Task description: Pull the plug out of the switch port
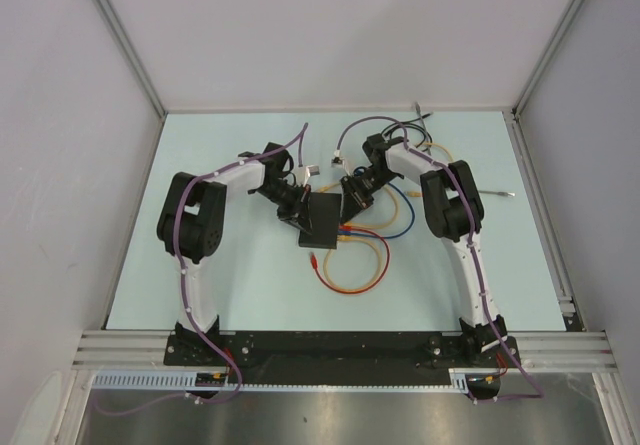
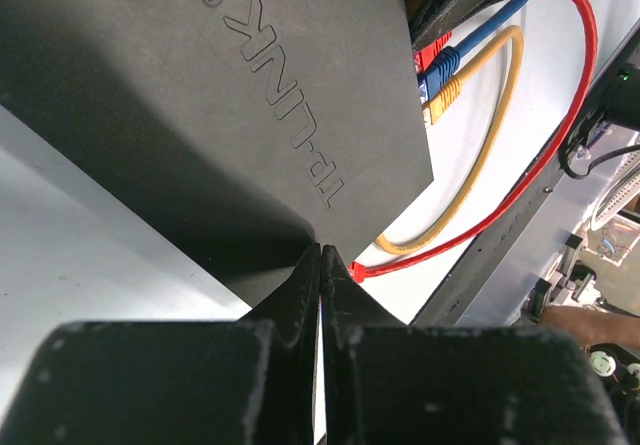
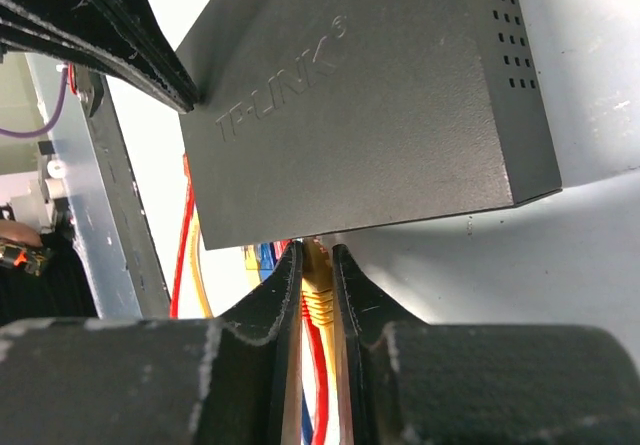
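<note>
The switch [image 1: 323, 220] is a flat matte-black box in the middle of the table, marked TP-LINK [image 2: 250, 95] [image 3: 360, 95]. Red, blue and yellow plugs [image 2: 437, 70] sit in its sockets on the right edge. My left gripper [image 2: 322, 250] is shut and empty, its tips pressing on the switch's top near a corner. My right gripper [image 3: 316, 255] is shut on a yellow plug [image 3: 318, 290] right at the switch's socket edge. A loose red plug end [image 2: 358, 271] lies on the table beside the switch.
Yellow, red and blue cables [image 1: 360, 260] loop on the table in front and to the right of the switch. More cables [image 1: 425, 130] lie at the back right. A metal frame rail [image 3: 110, 195] runs along the side.
</note>
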{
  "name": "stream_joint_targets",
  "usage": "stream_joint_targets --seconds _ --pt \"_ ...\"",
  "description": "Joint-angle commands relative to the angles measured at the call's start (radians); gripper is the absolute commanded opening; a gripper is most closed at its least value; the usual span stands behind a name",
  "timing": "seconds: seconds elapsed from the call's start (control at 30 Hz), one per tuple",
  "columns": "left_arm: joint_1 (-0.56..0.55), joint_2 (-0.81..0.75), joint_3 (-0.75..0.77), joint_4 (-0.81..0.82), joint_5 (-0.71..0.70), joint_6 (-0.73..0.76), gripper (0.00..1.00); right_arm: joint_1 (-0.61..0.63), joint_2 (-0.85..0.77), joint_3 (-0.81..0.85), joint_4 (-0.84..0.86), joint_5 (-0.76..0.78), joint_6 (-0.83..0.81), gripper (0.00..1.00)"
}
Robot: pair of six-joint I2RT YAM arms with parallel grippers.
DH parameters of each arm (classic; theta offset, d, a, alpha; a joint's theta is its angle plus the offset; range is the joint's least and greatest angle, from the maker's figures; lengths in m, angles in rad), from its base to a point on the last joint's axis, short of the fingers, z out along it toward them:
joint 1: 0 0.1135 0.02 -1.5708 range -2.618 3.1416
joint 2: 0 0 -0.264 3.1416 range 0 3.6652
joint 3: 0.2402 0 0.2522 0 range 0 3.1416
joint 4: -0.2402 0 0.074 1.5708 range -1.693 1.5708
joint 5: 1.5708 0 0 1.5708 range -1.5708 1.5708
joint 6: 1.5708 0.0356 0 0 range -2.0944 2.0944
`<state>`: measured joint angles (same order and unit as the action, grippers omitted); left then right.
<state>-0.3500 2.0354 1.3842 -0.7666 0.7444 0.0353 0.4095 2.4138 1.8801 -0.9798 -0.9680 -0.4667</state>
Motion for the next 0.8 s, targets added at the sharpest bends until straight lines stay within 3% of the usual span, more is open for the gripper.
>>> stream_joint_targets --seconds 0.0,0.27,0.5,0.63,0.77 --pt "-0.021 0.049 0.001 0.020 -0.108 0.044 0.00 -0.015 -0.007 -0.076 -0.017 0.206 -0.127 0.05" --pt "-0.024 0.048 -0.002 0.021 -0.108 0.048 0.00 -0.040 -0.036 -0.038 -0.069 0.192 -0.187 0.02" --pt "-0.026 0.063 0.010 0.020 -0.105 0.046 0.00 -0.028 -0.074 0.050 -0.094 0.294 -0.280 0.00" --pt "-0.027 0.063 0.012 0.020 -0.106 0.049 0.00 -0.035 -0.015 0.160 -0.257 0.292 -0.345 0.00" --pt "-0.029 0.059 0.009 0.020 -0.106 0.049 0.00 -0.051 -0.062 0.237 -0.223 0.258 -0.331 0.00"
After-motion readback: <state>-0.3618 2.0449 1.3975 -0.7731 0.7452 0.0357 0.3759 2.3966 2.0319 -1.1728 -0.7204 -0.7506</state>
